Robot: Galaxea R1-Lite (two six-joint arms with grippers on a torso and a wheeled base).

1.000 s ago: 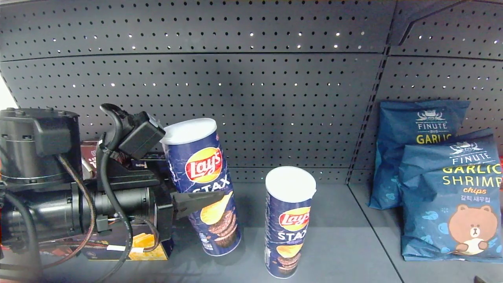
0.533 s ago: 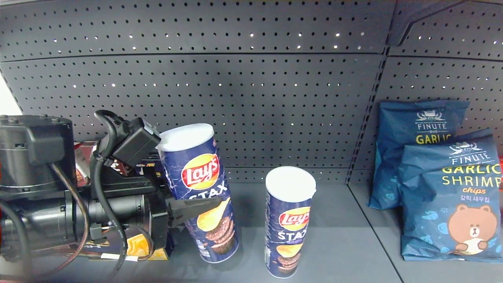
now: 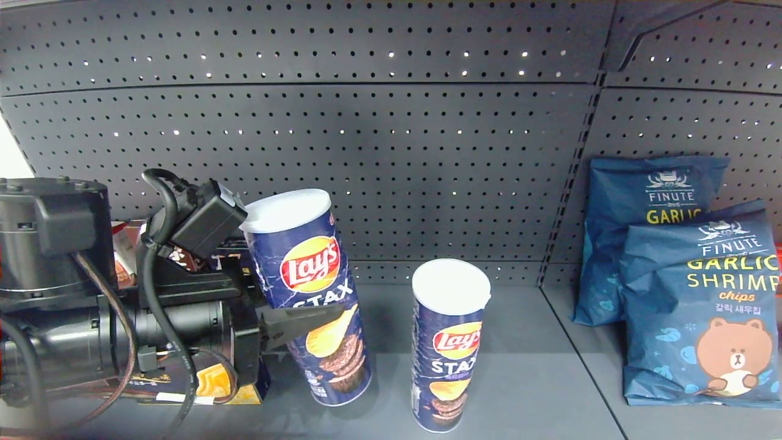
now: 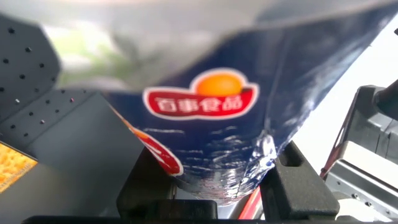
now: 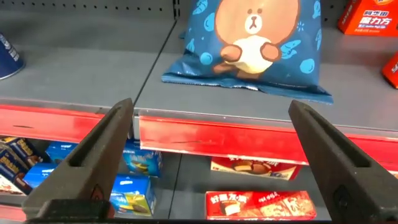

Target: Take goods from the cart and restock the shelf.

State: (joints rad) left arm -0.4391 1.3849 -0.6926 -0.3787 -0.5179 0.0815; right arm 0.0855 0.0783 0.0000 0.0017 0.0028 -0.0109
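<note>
Chip cans: two, tilted chip can [image 3: 305,293] and upright chip can [image 3: 449,345].
Blue snack bags: two, rear bag [image 3: 641,232] and front bag [image 3: 702,311] with bear print.
Boxes at left end of shelf [image 3: 537,379]: at least two, dark box [image 3: 211,385] with yellow print and red-brown box [image 3: 125,253]; rest hidden.
Right wrist view, lower tier: red boxes two, upper red box [image 5: 255,167] and lower red box [image 5: 261,205]; blue packs [image 5: 140,158] several, exact count unclear.
Orange boxes beside bear bag: two, far orange box [image 5: 367,15] and edge orange box [image 5: 393,68].

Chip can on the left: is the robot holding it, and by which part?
Yes. The left gripper holds the tilted chip can by the middle of its side. The right gripper is open and holds nothing.
</note>
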